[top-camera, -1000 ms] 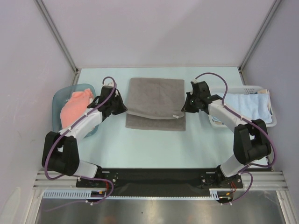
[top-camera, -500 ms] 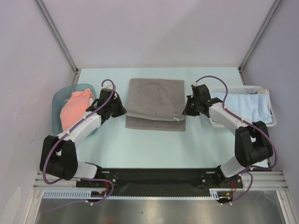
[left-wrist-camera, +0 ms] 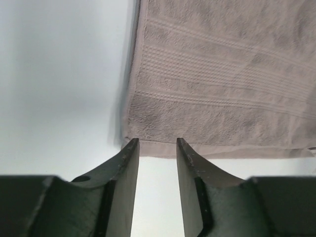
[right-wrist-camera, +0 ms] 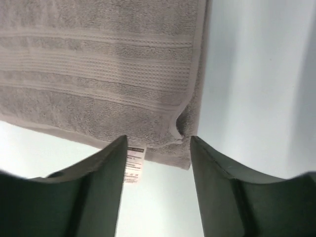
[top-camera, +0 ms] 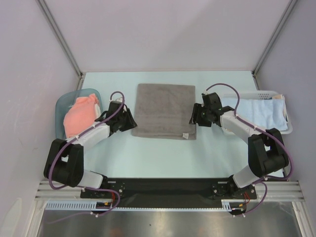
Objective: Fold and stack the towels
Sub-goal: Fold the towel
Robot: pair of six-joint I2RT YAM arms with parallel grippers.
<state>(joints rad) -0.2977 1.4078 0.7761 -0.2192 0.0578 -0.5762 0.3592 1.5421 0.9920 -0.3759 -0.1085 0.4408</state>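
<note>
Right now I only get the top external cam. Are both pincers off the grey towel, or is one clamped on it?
Observer: The left wrist view shows the left pincer open, with nothing between its fingers and its tips at the near edge of the grey towel.
Operator: And the right?
Observer: The right pincer is open too, and empty, at the corner by the white label.
Operator: Is the top layer flat there?
Observer: Not quite. The top layer's corner is puckered at the side edge.
</note>
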